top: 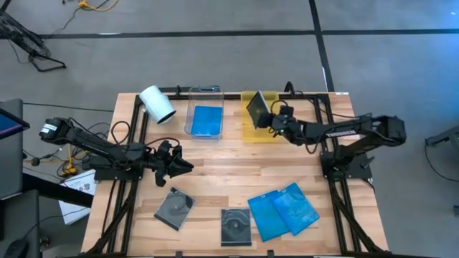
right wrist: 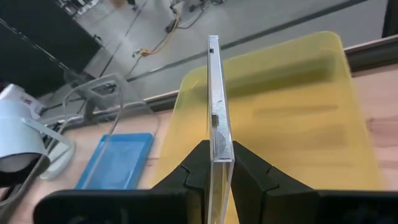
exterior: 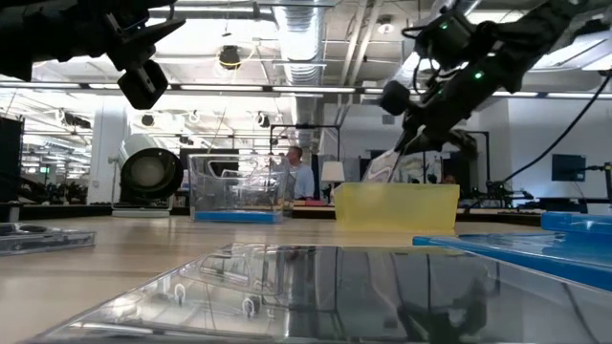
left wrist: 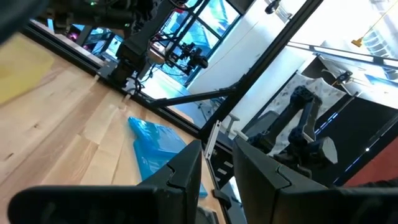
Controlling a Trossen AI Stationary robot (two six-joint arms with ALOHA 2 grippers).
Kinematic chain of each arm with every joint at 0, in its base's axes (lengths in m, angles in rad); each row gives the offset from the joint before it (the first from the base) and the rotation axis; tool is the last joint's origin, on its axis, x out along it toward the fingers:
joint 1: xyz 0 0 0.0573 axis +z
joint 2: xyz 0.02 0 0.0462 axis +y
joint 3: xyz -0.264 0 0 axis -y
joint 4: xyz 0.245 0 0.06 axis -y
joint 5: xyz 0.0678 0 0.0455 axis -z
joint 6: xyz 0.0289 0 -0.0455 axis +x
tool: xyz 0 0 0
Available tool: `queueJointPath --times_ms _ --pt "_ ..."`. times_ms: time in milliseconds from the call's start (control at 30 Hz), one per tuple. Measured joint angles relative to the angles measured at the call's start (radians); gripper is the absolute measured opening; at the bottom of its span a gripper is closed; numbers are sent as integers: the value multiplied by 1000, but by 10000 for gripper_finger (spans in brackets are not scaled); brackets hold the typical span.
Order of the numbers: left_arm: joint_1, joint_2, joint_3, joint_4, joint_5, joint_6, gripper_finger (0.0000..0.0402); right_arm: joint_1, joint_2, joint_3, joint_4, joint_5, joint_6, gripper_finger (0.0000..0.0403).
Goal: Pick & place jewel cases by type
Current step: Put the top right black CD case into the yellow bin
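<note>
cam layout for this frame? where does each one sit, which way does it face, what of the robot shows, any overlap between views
High: overhead, straight down; both arms, left end effector empty.
Low: table height, facing the room; arms enter from above, yellow tray ahead.
Left wrist: past its own fingers to a blue case.
Right wrist: its end effector holds a clear case on edge.
Shared: the yellow tray shows in high, low and right wrist.

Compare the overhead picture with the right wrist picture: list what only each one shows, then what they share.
Only the overhead view shows the left pincer above bare table, two grey cases and two overlapping blue cases near the front edge.

Only the right wrist view shows the held case edge-on, clamped upright between the right pincer's fingers.

Both show the yellow tray under that case, the clear tray holding one blue case, and the white lamp-like cylinder.
</note>
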Motion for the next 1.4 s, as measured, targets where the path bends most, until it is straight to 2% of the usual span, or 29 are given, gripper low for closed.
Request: queueJointPath --times_ms 567,833,1067,1400 --pt "0 0 0 3 -9 11 85 22 145 95 -39 17 104 40" --pt "0 0 0 5 -17 23 85 40 145 101 -48 20 105 41" --pt "0 0 0 5 -17 27 85 57 145 101 -58 -23 123 49" --pt "0 0 0 6 -17 27 85 75 144 101 -67 -30 159 84"
